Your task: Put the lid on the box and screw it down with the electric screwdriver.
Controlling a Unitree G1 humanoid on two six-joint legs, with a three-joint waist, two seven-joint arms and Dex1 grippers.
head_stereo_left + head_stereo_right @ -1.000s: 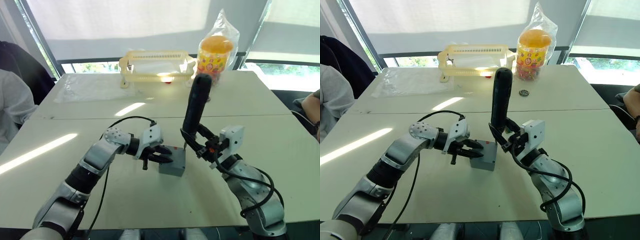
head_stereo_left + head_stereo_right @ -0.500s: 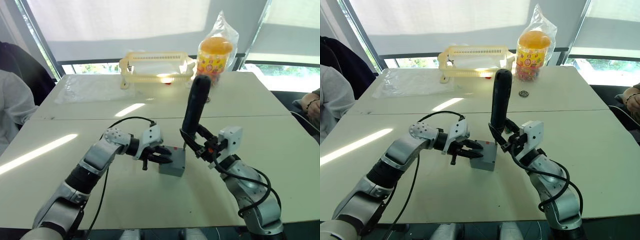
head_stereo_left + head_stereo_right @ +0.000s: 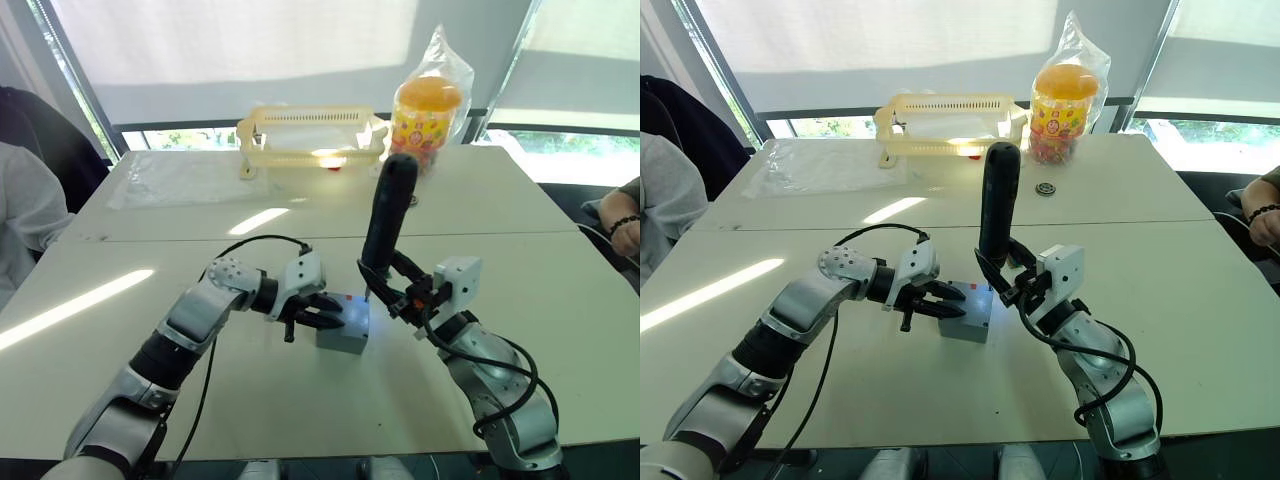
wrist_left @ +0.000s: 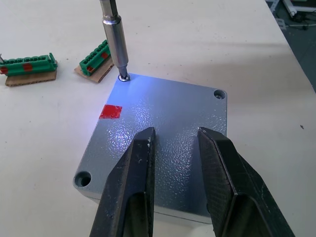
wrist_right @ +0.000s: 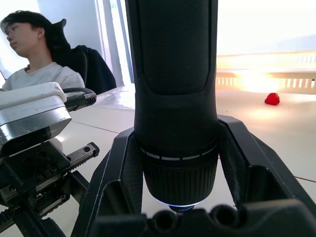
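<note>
Lid (image 4: 163, 133): we list it as a grey-blue square plate seated flat on the box (image 3: 343, 339), a red mark near one edge and screw holes at its corners. Both sit on the near pale surface (image 3: 300, 400), between our two arms.

Electric screwdriver (image 3: 385, 225): black, thick-bodied, held nearly upright and tilted slightly. Its metal bit (image 4: 113, 34) stands in the corner hole of the lid nearest the red mark, and white light spills over that corner.

Right end effector (image 3: 395, 290): we record its fingers clamped around the lower body of the electric screwdriver, just beside the box.

Left end effector (image 4: 175, 143): its two black fingers stand slightly apart and lie over the lid's top face; we cannot tell whether they press on it.

Two green terminal blocks (image 4: 94, 54): these lie on brown card pieces on the surface, near the lit corner.

Farther surface: we note a yellow slatted basket (image 3: 312, 135), a bagged jar with an orange top (image 3: 430, 105) and a clear plastic sheet (image 3: 185, 175).

Edges: a seated person (image 5: 34, 54) on our left; a hand (image 3: 628, 235) at far right.
</note>
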